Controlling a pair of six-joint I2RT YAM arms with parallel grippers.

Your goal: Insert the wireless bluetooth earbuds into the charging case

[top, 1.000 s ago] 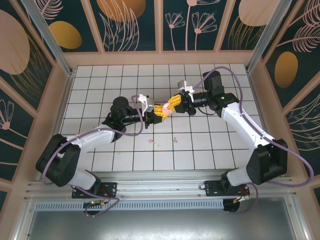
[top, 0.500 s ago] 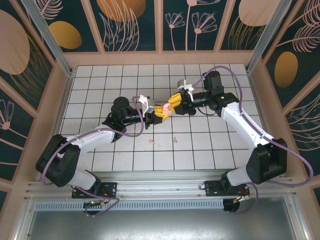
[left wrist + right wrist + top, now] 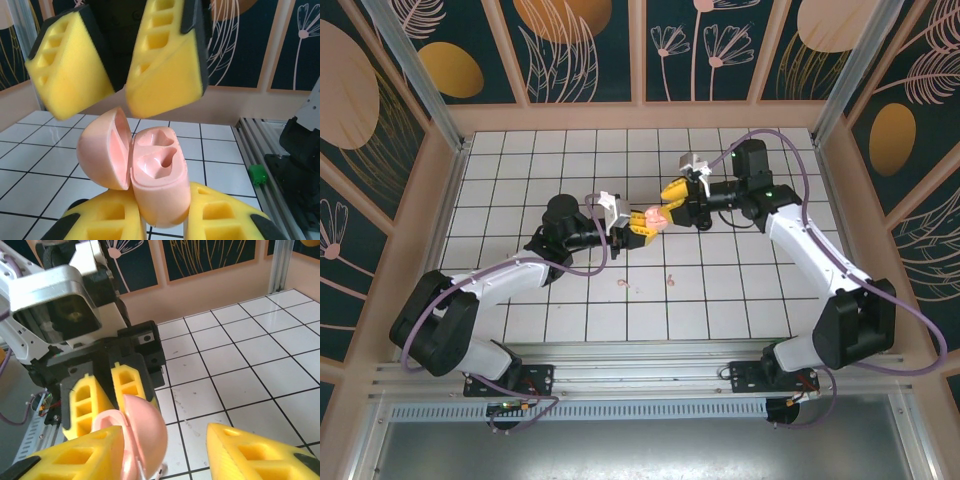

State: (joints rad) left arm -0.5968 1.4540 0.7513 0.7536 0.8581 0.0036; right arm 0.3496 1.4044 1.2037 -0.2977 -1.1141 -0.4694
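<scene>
The lid-up pink charging case (image 3: pixel 156 172) was clamped in the left gripper (image 3: pixel 638 223); the right gripper (image 3: pixel 673 200) was spread apart beside it.

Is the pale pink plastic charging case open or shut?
Open: the pale pink plastic charging case has its lid swung aside, exposing both slots.

Pink charging case (image 3: pixel 157 172) hinged open; pale earbuds (image 3: pixel 625 286) on tiles (image 3: pixel 570 320).

A white table (image 3: pixel 520 170) ruled with a black grid sits inside a pale wooden frame (image 3: pixel 640 116). Its dark wall panels (image 3: pixel 570 50) are painted with pink flowers and golden ovals. An aluminium rail (image 3: pixel 640 372) lines the near edge, a small green block (image 3: pixel 258 174) beside it.
</scene>
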